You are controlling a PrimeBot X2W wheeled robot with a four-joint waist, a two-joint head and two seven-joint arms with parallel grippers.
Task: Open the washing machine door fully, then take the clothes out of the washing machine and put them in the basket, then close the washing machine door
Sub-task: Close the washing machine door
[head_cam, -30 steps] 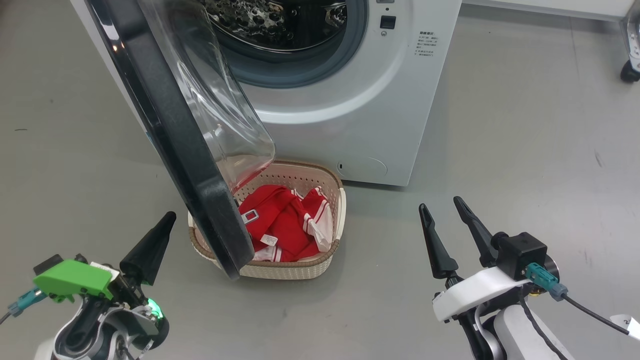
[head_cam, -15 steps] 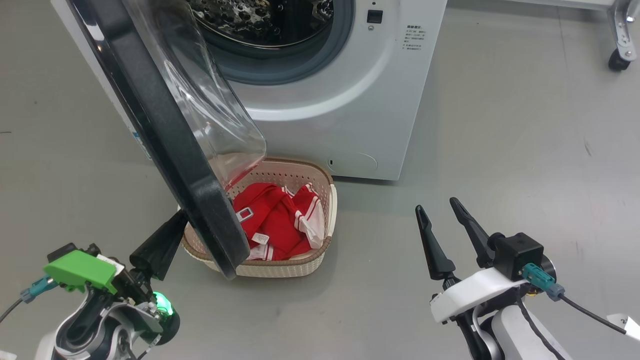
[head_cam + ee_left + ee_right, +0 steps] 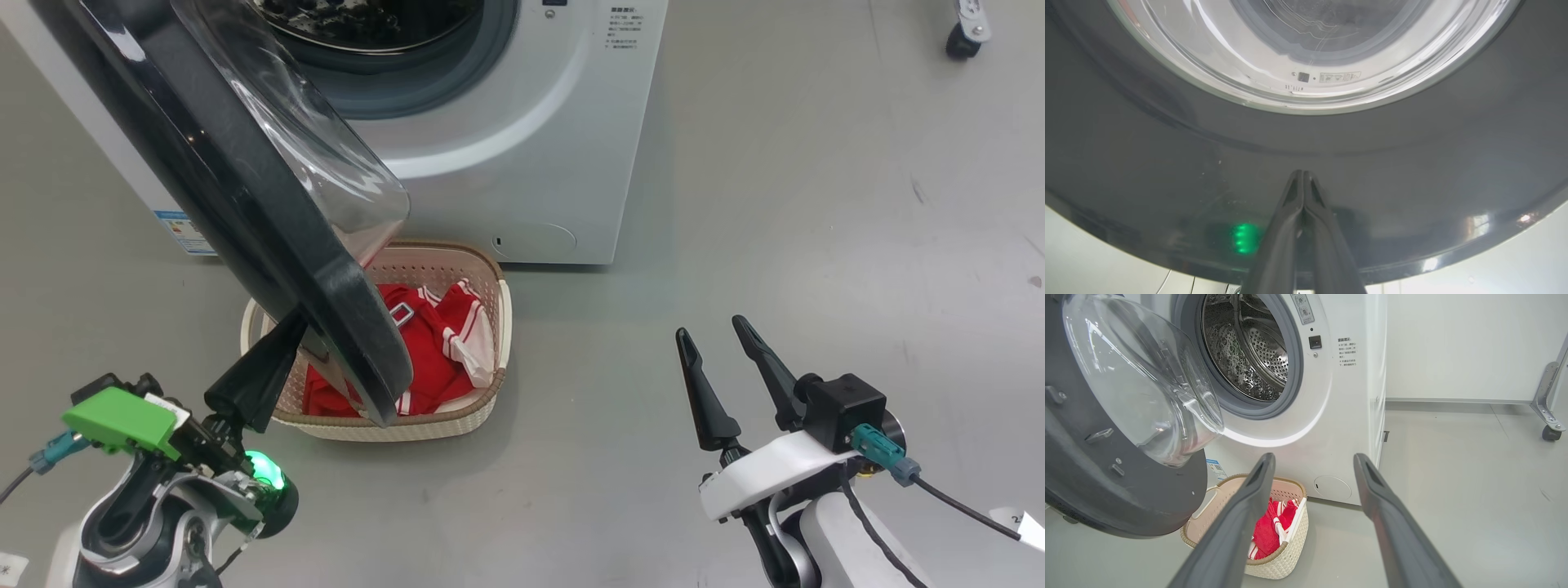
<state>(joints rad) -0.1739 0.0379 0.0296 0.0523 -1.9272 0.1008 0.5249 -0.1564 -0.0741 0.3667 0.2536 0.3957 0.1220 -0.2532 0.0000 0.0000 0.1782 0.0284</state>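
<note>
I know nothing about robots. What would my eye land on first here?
The big black-rimmed washing machine door, swung open at the left, with the left gripper shut and its tips at the door's outer face. Below it, bright red clothes lie in the cream basket before the white washing machine; the right gripper hangs open at lower right.

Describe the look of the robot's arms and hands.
Both hands have two long, tapering dark fingers. The left hand bears a bright green cover, a teal connector and a green light. The right hand has a white shell, a black box and a teal-plugged black cable.
</note>
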